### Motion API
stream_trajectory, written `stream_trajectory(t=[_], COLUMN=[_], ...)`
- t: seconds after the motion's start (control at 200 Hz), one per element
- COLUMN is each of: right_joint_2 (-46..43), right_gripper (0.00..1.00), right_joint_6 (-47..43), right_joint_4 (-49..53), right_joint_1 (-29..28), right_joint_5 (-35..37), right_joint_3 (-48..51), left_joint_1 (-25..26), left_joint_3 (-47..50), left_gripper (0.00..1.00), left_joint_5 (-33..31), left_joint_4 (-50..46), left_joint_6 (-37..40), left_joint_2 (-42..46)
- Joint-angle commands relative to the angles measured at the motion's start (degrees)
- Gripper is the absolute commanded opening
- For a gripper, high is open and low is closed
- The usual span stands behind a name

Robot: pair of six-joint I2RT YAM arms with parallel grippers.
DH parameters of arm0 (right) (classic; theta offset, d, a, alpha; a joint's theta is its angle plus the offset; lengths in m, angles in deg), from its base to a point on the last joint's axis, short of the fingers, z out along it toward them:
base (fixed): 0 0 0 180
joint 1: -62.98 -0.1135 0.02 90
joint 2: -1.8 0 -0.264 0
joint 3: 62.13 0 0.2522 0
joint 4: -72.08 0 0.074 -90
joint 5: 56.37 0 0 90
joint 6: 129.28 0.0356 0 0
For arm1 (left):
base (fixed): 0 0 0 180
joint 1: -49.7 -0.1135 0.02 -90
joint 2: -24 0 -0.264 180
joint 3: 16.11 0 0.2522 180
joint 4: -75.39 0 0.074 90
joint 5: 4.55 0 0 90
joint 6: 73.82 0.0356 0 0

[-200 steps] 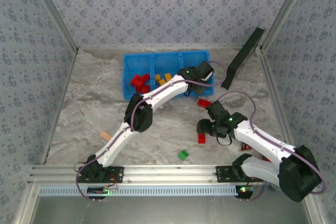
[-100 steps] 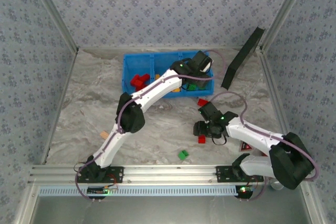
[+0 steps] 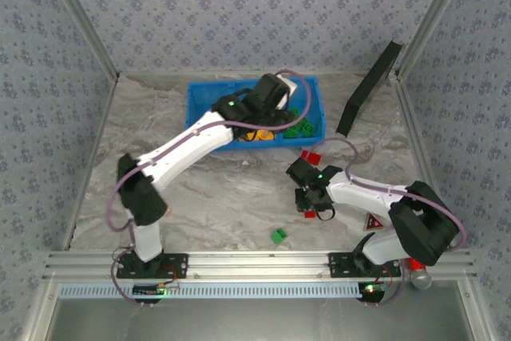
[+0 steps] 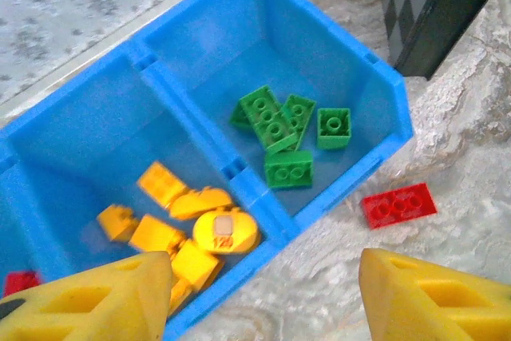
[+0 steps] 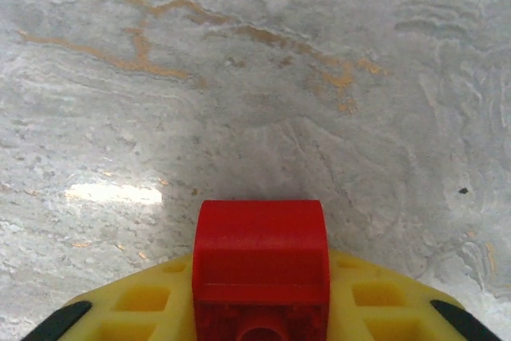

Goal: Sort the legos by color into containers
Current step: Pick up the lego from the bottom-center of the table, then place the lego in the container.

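**brickhead:** so what's the right gripper (image 5: 259, 317) doing here?

**yam_fan:** it's squeezing a red lego (image 5: 259, 249) between its yellow fingers (image 5: 144, 309), low over the marble table (image 5: 255, 53). honestly can't tell if the brick is touching the surface or hanging just off it.

**brickhead:** and the left gripper (image 4: 263, 269)?

**yam_fan:** its jaws are sitting wide apart and carrying nothing. it's hovering over the near wall of the blue bin (image 4: 263, 21), looking down into it.

**brickhead:** how's the sorting looking?

**yam_fan:** green legos (image 4: 289, 169) are lying piled in the right compartment. orange-yellow legos (image 4: 160, 185) are sitting in the middle one, along with a round yellow piece (image 4: 226, 231) marked 120. a second red lego (image 4: 16, 281) is peeking out of the left one.

**brickhead:** anything lying loose?

**yam_fan:** yeah, a third red lego (image 4: 399, 204) is lying on the table just outside the bin's right corner. a lone green lego (image 3: 278, 235) is sitting near the arm bases, well apart from the bin. the black slab (image 4: 447, 5) is standing just past the bin's right end.
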Motion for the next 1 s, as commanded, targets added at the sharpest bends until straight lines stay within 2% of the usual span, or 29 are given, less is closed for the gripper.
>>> stream_trajectory(t=[0.0, 0.08, 0.3, 0.515, 0.795, 0.995], right_joint_2=[1.5, 1.1, 3.1, 11.2, 28.5, 40.3], right_gripper=[0.3, 0.29, 0.27, 0.26, 0.25, 0.23], right_joint_6=[-1.7, -2.8, -14.8, -28.2, -41.3, -46.5], right_joint_4=[1.3, 4.6, 11.9, 10.2, 4.6, 1.7], right_joint_1=[-1.0, -0.9, 0.8, 0.7, -2.4, -4.9], right_joint_5=[0.2, 2.0, 6.0, 8.6, 6.3, 4.3], right_joint_3=[-3.3, -7.2, -23.0, -42.6, -65.7, -77.1], left_joint_1=[-2.3, -3.3, -6.4, -7.8, -7.7, -7.6], left_joint_3=[8.6, 16.8, 33.3, 43.4, 51.5, 57.2], left_gripper=[0.64, 0.64, 0.65, 0.65, 0.7, 0.73], left_joint_5=[-3.3, -3.9, -6.7, -4.4, 2.9, 5.9], left_joint_4=[1.0, 1.0, -1.4, -5.6, -10.4, -12.1], left_joint_6=[-3.6, -6.0, -11.4, -14.2, -17.0, -21.9], left_joint_2=[8.9, 16.8, 36.7, 51.8, 61.4, 67.1])
